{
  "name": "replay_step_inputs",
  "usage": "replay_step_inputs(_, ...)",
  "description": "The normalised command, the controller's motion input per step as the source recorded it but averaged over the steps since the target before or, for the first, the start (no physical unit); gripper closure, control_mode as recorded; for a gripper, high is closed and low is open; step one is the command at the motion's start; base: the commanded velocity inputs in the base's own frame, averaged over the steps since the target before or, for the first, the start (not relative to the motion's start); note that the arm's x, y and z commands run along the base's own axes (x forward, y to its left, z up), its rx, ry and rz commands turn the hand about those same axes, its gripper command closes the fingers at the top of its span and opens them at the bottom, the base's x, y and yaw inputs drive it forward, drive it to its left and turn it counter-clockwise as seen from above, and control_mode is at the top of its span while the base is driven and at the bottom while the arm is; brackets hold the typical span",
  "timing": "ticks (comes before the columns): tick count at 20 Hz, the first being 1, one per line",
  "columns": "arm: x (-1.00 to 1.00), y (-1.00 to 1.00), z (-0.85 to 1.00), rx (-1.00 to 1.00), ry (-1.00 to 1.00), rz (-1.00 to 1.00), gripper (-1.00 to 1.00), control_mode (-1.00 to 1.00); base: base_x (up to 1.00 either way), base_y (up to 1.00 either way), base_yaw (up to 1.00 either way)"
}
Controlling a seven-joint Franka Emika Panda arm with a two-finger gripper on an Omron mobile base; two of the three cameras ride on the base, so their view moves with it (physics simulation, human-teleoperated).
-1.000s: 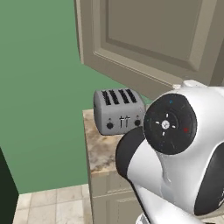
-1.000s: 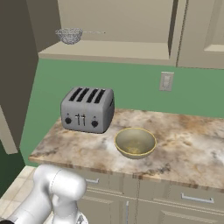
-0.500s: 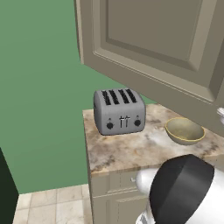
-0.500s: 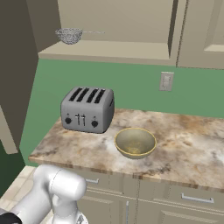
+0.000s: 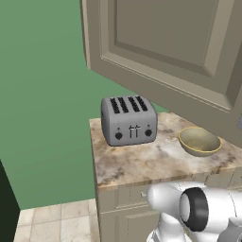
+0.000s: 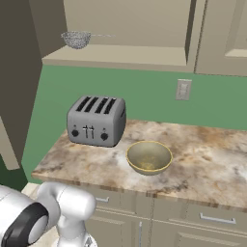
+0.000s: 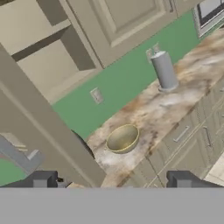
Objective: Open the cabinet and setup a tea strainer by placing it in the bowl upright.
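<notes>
The tea strainer sits on the shelf of the open cabinet, handle pointing right, above the toaster and the bowl, while the gripper is up by the open door with fingers apart, holding nothing.

Flat even rendered light, soft shadows
</notes>
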Motion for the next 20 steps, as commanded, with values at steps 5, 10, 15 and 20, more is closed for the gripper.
replay_step_inputs(5, 0.00, -0.27, 0.03, 0.42, 0.09, 0.42, -1.00, -1.00, 0.00, 0.00, 0.00)
replay_step_inputs(10, 0.01, -0.23, 0.13, 0.46, 0.16, 0.42, -1.00, -1.00, 0.00, 0.00, 0.00)
replay_step_inputs(15, 0.00, -0.09, 0.35, 0.33, 0.23, 0.32, -1.00, -1.00, 0.00, 0.00, 0.00)
replay_step_inputs(20, 0.36, 0.00, 0.05, 0.32, 0.50, 0.29, -1.00, -1.00, 0.00, 0.00, 0.00)
